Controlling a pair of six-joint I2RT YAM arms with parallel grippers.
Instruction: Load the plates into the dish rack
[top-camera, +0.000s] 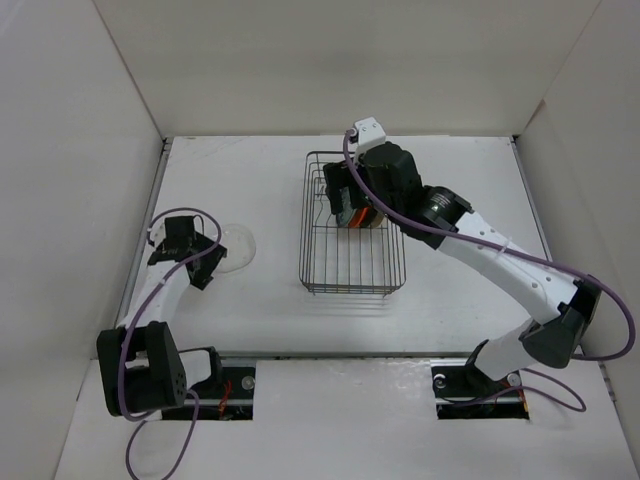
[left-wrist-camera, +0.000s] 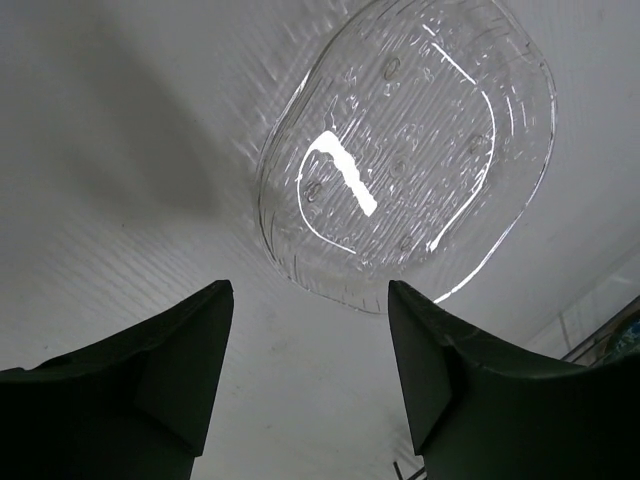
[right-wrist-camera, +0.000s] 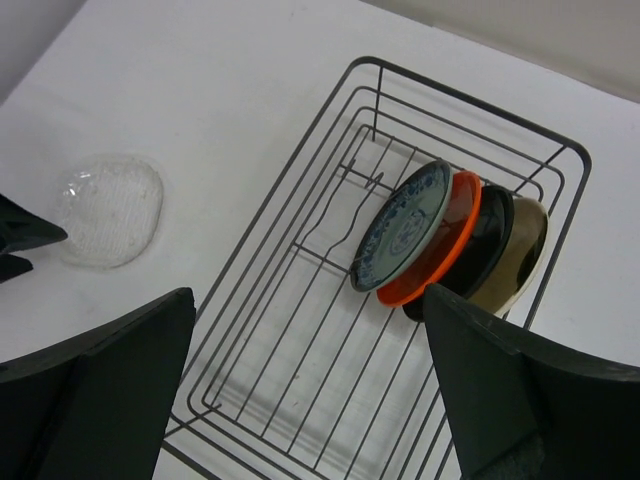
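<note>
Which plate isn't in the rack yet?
The clear glass plate. It lies flat on the table, while the other four stand in the dish rack.

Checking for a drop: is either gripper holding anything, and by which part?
Nothing is held. The left gripper stands open just short of the clear glass plate lying on the table; the right gripper hangs open over the dish rack.

- From above, the right arm (top-camera: 400, 185) covers the dish rack's (top-camera: 345, 262) far end; only a sliver of the orange plate (top-camera: 365, 218) shows.
- The cream plate (right-wrist-camera: 530, 250) is mostly hidden behind the black plate (right-wrist-camera: 497, 240).
</note>
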